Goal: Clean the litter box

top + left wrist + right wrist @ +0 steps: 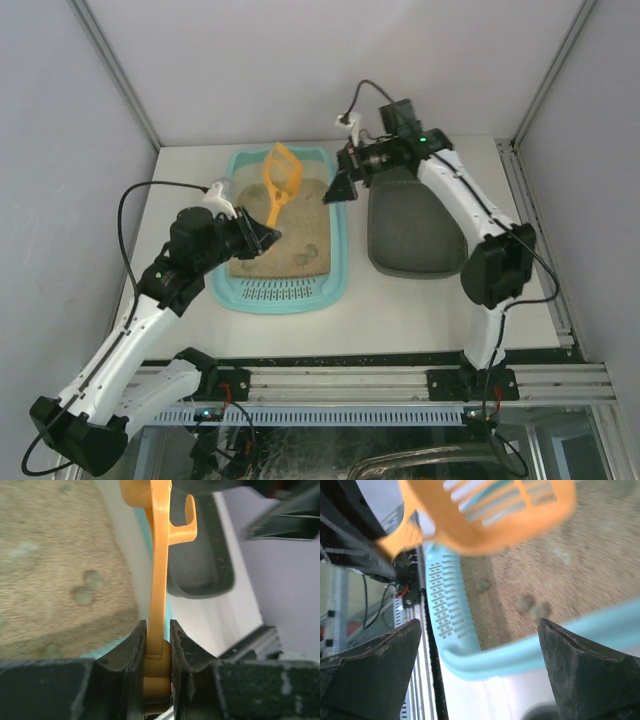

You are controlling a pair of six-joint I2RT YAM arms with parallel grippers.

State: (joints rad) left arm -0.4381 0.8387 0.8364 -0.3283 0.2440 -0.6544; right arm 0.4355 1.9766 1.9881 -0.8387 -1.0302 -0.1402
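Observation:
The light turquoise litter box (337,262) lies mid-table with tan sand (305,225) and a slotted grate (283,292) at its near end. Several grey clumps (300,257) sit on the sand, also seen in the left wrist view (87,587). My left gripper (268,238) is shut on the handle of an orange slotted scoop (279,180), held edge-on above the sand (159,580). My right gripper (338,188) is open and empty, hovering above the box's right rim (530,647). The scoop's head (490,510) shows above it.
A smaller dark grey tray (410,225) lies right of the litter box, under the right arm. White walls enclose the table at back and sides. An aluminium rail (380,385) runs along the near edge.

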